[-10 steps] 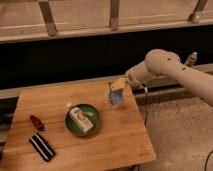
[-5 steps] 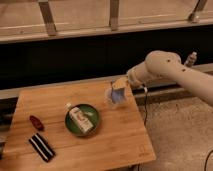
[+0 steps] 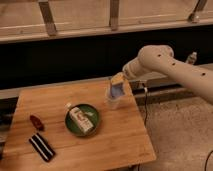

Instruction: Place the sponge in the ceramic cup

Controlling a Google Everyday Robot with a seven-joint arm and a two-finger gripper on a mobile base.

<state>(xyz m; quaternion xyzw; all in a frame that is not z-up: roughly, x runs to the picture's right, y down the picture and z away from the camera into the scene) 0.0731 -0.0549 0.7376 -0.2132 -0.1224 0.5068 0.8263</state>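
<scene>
No legible text, numbers or logos anywhere. The packet (image 3: pixel 81 120) on the green plate (image 3: pixel 70 126), mid-desk (image 3: pixel 117 142), has printing on it, but it's unreadable. Gripper (image 3: pixel 118 82) hangs just above the ceramic cup (image 3: pixel 114 103), near the desk's far-right corner.

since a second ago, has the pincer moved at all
Yes, slightly. The pincer now hangs above the ceramic cup, up and right of the green plate.

Claw (image 3: pixel 118 83) just above ceramic cup (image 3: pixel 113 103)
</scene>
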